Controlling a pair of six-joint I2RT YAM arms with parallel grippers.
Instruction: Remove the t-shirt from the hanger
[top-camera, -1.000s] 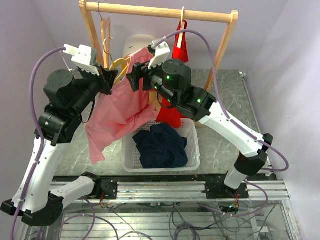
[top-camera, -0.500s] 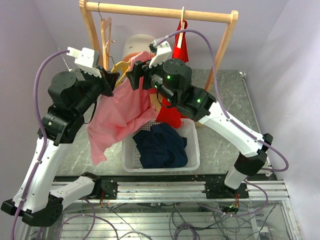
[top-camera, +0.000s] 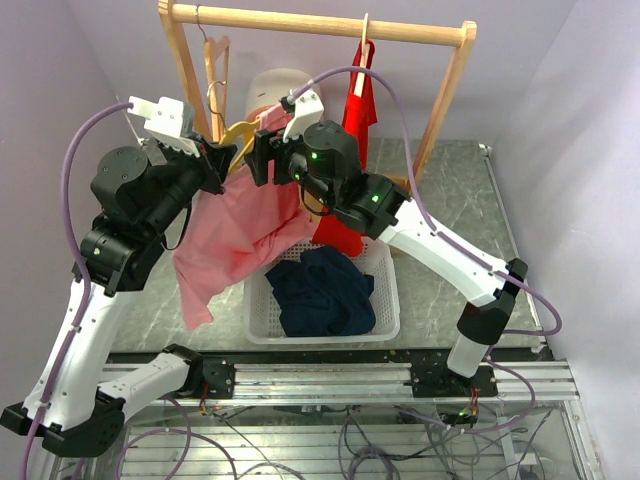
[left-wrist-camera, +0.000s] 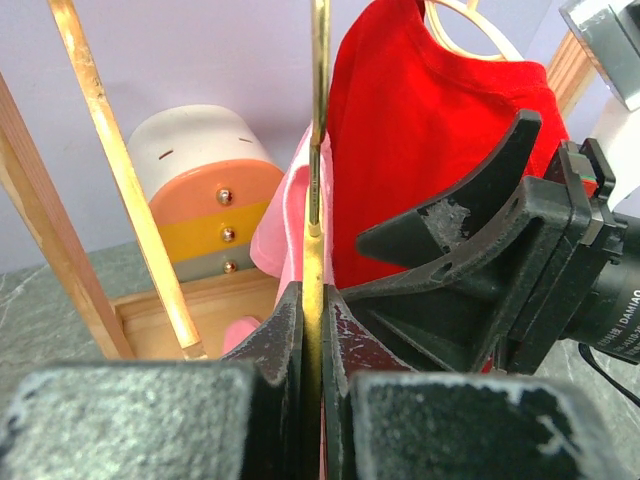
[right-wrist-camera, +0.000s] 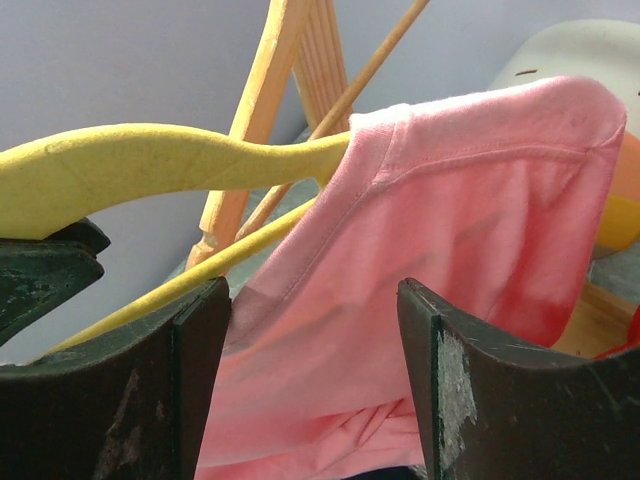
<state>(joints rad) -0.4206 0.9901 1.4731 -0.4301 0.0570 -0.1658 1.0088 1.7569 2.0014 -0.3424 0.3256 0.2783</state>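
The left end effector (left-wrist-camera: 312, 335) is clamped tight on the thin edge of the yellow hanger (right-wrist-camera: 150, 165), just below the rail of the wooden rack (top-camera: 300, 22) and near its left post. The pink t-shirt (top-camera: 240, 215) hangs from that hanger under the rail. One shoulder is draped over a hanger arm, and the body trails down and leftward in front of the rack. The right end effector (right-wrist-camera: 315, 390) sits just beside the left one, also under the rail. Its jaws are wide apart, with the pink fabric showing between them and neither finger pressing the cloth. A red shirt (left-wrist-camera: 430, 130) hangs from the rail toward the rack's right post. In front of the rack, a white basket (top-camera: 390, 305) stands on the bench (top-camera: 425, 300), holding a navy garment (top-camera: 325, 290).
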